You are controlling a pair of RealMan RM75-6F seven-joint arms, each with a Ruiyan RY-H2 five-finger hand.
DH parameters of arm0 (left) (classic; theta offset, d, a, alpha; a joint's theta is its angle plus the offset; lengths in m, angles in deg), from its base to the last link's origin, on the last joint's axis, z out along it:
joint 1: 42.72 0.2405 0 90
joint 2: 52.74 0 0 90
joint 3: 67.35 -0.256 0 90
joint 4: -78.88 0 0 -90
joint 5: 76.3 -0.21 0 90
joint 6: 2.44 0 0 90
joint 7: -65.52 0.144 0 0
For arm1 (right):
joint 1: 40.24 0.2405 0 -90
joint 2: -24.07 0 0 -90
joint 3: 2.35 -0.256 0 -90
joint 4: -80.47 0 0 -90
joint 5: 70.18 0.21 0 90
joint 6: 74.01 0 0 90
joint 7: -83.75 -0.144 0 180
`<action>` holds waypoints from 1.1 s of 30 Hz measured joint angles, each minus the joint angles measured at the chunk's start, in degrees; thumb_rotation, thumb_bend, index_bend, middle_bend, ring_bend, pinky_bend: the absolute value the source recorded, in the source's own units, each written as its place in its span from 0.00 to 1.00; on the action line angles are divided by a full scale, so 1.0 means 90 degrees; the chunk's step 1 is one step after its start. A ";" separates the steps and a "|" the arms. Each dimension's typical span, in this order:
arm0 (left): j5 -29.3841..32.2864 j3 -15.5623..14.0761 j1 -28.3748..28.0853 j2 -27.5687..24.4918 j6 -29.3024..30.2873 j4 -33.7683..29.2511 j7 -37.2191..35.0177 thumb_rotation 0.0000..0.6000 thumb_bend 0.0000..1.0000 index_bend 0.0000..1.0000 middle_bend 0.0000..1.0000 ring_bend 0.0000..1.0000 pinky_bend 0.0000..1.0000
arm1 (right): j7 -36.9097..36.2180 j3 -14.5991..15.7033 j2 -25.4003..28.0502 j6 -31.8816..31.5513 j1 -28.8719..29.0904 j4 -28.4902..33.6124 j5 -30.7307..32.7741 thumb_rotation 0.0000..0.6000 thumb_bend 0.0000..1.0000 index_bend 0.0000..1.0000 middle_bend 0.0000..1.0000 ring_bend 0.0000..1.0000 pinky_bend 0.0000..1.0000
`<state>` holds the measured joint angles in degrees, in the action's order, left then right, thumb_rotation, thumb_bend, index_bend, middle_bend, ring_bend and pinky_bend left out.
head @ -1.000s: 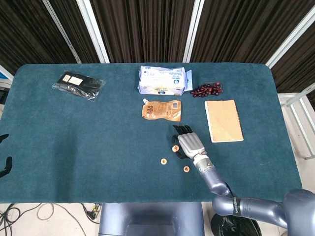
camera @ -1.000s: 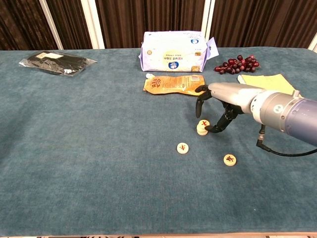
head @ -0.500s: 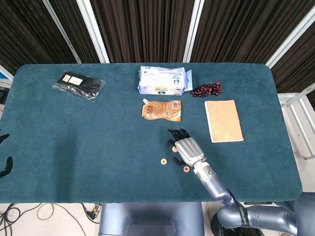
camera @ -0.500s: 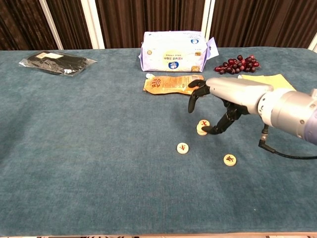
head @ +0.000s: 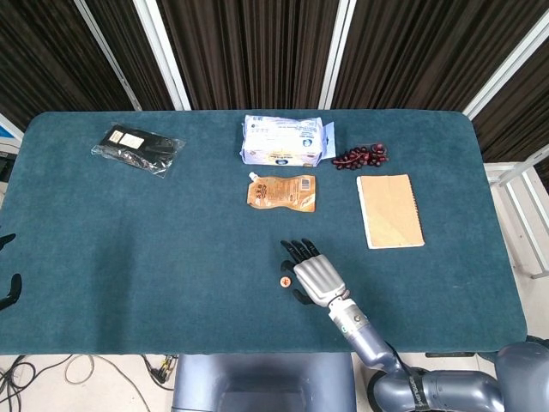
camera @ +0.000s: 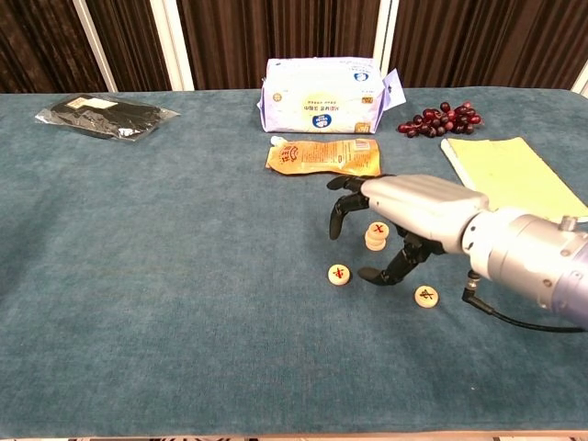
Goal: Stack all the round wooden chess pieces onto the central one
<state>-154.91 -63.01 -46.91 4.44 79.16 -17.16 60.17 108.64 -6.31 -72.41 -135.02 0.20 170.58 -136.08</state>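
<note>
In the chest view, three round wooden chess pieces stand stacked (camera: 376, 235) in the middle of the teal table (camera: 165, 303). A single piece (camera: 339, 274) lies front-left of the stack, and another (camera: 425, 296) front-right. My right hand (camera: 413, 209) hovers over them with fingers spread, holding nothing; its thumb reaches down between the stack and the front pieces. In the head view the right hand (head: 314, 276) covers the stack, and only the left piece (head: 286, 281) shows. Dark tips at the left edge (head: 8, 292) may be my left hand.
Behind the pieces lie a brown pouch (head: 281, 192), a pack of wipes (head: 282, 140), a bunch of grapes (head: 360, 157) and a tan notebook (head: 389, 210). A black packet (head: 137, 148) lies at the far left. The table's front edge is well away from the hand.
My right hand has moved toward the front left, beside the single piece, with its fingers spreading. The stack stays put.
</note>
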 measured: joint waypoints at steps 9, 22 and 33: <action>0.0001 -0.0003 -0.0004 0.0003 -0.0010 0.0000 0.0013 1.00 0.49 0.16 0.00 0.00 0.00 | -0.0045 -0.0038 -0.0359 0.0058 -0.0027 -0.0398 -0.0126 1.00 0.41 0.35 0.00 0.00 0.00; 0.0002 0.0014 0.0001 0.0004 0.0017 0.0011 -0.0011 1.00 0.49 0.16 0.00 0.00 0.00 | -0.0261 -0.0163 -0.0594 0.0387 -0.0031 -0.0865 -0.0008 1.00 0.41 0.39 0.00 0.00 0.00; -0.0012 0.0011 0.0000 0.0012 0.0024 0.0023 -0.0002 1.00 0.49 0.16 0.00 0.00 0.00 | -0.0397 -0.0243 -0.0702 0.0526 -0.0034 -0.1105 -0.0058 1.00 0.41 0.44 0.00 0.00 0.00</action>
<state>-155.02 -62.91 -46.91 4.54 79.38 -16.95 60.15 105.06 -8.50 -78.72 -130.28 -0.11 160.64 -136.61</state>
